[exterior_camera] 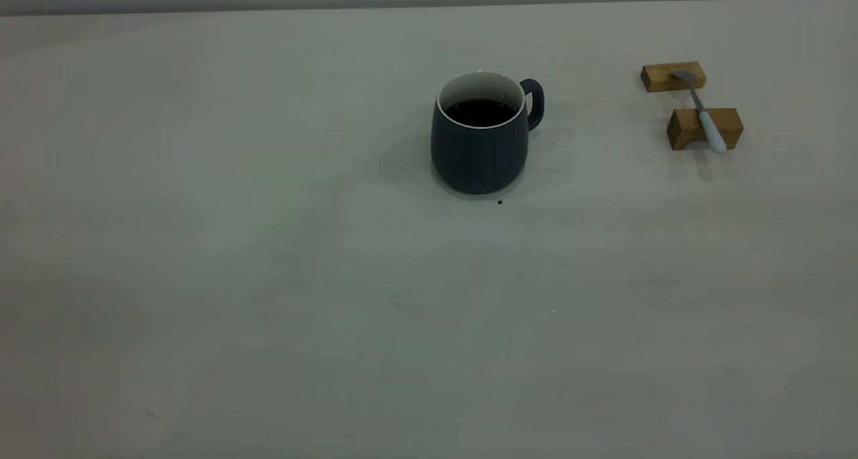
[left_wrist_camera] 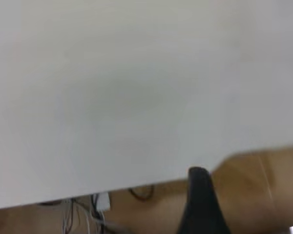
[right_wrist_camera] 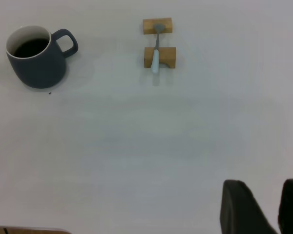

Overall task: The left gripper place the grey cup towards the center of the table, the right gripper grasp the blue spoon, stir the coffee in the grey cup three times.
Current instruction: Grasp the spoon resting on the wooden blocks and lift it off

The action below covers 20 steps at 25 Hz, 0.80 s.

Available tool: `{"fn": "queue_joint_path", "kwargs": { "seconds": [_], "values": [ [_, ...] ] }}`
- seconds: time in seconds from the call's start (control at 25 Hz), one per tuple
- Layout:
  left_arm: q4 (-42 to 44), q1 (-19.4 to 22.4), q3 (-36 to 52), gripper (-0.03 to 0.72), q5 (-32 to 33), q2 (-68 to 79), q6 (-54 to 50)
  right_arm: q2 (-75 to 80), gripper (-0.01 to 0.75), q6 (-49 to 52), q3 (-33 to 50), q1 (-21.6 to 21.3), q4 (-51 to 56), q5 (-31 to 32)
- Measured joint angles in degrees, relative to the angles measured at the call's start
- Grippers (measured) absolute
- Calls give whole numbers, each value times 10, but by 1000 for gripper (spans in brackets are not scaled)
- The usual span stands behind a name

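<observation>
The grey cup (exterior_camera: 479, 151) stands upright near the middle of the table (exterior_camera: 268, 278), its handle turned toward the right side. Dark coffee (exterior_camera: 480, 112) fills it partway. Far to the right, the blue spoon (exterior_camera: 704, 114) lies across two wooden blocks, bowl on the far one and pale blue handle on the near one. Neither arm reaches into the exterior view. From the right wrist, the cup (right_wrist_camera: 36, 63) and spoon (right_wrist_camera: 155, 58) lie well ahead of my right gripper (right_wrist_camera: 263, 185), which is open and holds nothing. My left gripper (left_wrist_camera: 201, 204) hovers at the table's edge, away from the cup.
The two wooden blocks (exterior_camera: 672, 76) (exterior_camera: 704, 128) sit one behind the other at the right. A tiny black speck (exterior_camera: 499, 202) lies just in front of the cup. Beyond the table edge in the left wrist view are a wooden floor (left_wrist_camera: 254, 190) and some cables (left_wrist_camera: 95, 207).
</observation>
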Motion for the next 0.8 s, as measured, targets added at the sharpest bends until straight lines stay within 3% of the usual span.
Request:
{"fn": "queue_joint_path", "kwargs": {
  "seconds": [0.24, 0.8],
  "values": [
    [0, 100, 0, 585, 2, -77, 0, 0, 238, 0, 0, 0, 0, 0],
    [0, 102, 0, 585, 2, -79, 0, 0, 238, 0, 0, 0, 1, 0]
  ]
}}
